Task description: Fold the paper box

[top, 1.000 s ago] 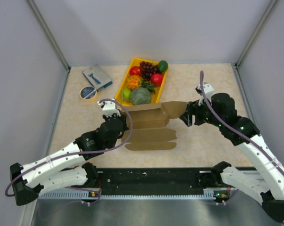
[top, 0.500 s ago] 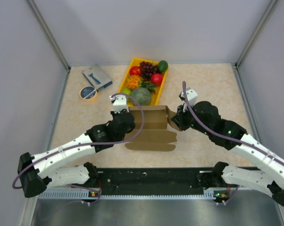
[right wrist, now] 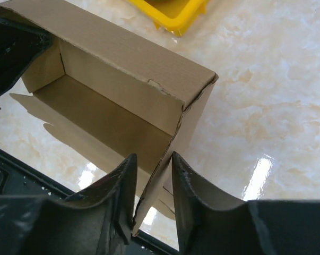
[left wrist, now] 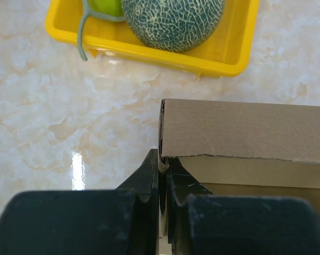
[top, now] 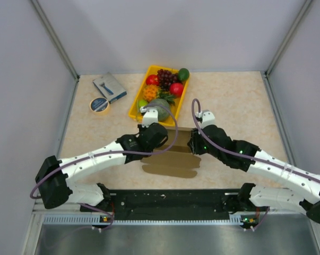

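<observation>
Brown cardboard, the paper box point(top: 173, 144) sits mid-table between my arms, long axis running left to right, its open trough facing up and toward me. The left gripper point(left wrist: 162, 172) is clamped on the box's left end wall. The right gripper point(right wrist: 152, 183) straddles the right end flap with fingers apart; I cannot tell whether it pinches. The yellow tray point(top: 134, 103) with a melon point(top: 158, 108) lies just beyond the far wall. The right wrist view shows the box's interior best; from above, the arms hide both ends.
</observation>
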